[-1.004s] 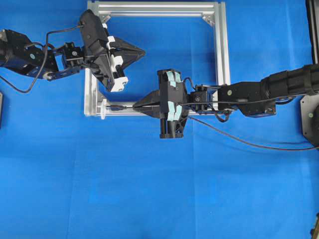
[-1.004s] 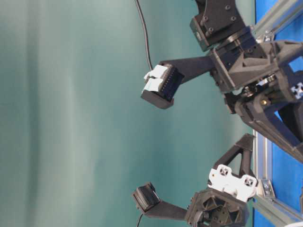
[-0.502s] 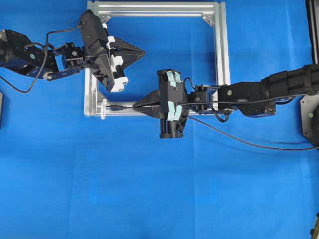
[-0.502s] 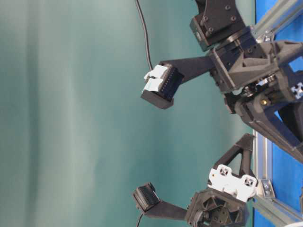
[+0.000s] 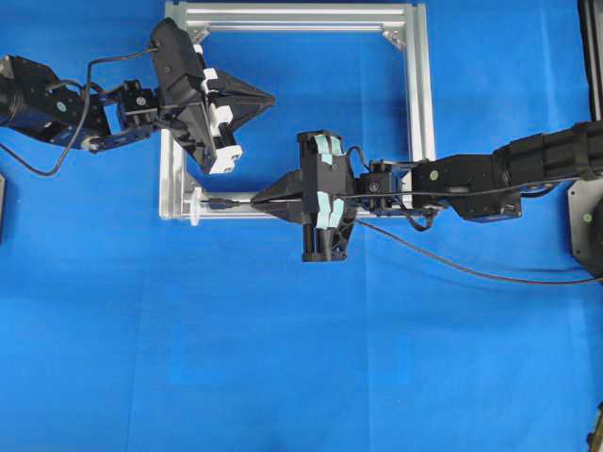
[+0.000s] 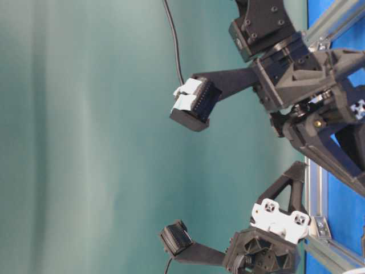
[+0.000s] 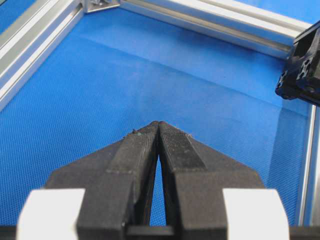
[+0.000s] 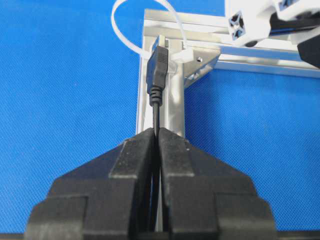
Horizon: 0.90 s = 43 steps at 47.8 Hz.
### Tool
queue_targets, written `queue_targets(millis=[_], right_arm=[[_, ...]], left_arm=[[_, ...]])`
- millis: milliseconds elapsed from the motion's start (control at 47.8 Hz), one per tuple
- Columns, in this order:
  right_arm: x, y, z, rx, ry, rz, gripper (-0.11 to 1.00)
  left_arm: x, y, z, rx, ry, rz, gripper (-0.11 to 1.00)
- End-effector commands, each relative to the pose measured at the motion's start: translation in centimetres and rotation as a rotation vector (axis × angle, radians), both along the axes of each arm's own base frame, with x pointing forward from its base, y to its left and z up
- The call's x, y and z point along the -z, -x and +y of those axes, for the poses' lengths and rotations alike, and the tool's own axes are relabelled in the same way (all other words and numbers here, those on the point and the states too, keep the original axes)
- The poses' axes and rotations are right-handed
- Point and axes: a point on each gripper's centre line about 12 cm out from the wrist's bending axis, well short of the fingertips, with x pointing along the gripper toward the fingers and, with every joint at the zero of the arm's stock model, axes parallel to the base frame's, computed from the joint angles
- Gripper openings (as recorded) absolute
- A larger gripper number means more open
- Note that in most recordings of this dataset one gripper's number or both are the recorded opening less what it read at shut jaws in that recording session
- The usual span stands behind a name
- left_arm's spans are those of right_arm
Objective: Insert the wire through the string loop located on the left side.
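The wire is a thin black cable trailing right over the blue cloth. My right gripper is shut on it just behind its plug. In the right wrist view the plug sticks out ahead of the right gripper, along the frame's rail, and points at the string loop. The loop's small white mount sits on the frame corner, and the plug tip is close to the loop. The string loop is at the frame's lower left corner. My left gripper is shut and empty, hovering inside the frame; the left wrist view shows it over bare cloth.
A square aluminium frame lies on the blue cloth. The right arm's black wrist shows at the edge of the left wrist view. The left arm's white finger mounts hang just beyond the loop corner.
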Motion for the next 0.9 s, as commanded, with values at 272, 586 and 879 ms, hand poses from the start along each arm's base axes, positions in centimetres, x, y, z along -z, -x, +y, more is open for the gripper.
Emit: queue_targets(millis=[272, 586, 879], right_arm=[[-2.0, -3.1, 0.0, -0.002, 0.002, -0.09, 0.0], [-2.4, -5.3, -0.1, -0.002, 0.003, -0.123, 0.0], [-2.3, -6.2, -0.1, -0.001, 0.003, -0.132, 0.0]], left_arm=[[-1.6, -0.2, 0.0, 0.003, -0.014, -0.047, 0.0], [-1.6, -0.2, -0.1, 0.005, -0.014, -0.047, 0.0], [-1.7, -0.2, 0.0, 0.003, -0.014, -0.049, 0.0]])
